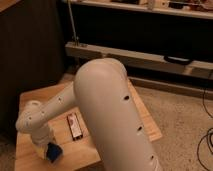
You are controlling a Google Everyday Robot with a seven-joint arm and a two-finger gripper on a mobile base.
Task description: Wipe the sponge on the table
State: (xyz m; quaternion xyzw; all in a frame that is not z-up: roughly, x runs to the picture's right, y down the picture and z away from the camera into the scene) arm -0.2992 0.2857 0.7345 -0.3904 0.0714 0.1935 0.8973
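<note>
The dark-blue sponge point(54, 151) rests on the light wooden table point(35, 97) near its front left edge. My gripper point(48, 146) comes down onto it at the end of the white arm point(107, 105) and is shut on the sponge. The wrist hides most of the gripper. The arm's big upper segment fills the middle of the view and covers much of the table.
A small black-and-white box point(75, 125) lies on the table just right of the gripper. A light beige rail point(135, 56) runs behind the table, with dark shelving above. Speckled floor and black cables point(205, 145) are at the right.
</note>
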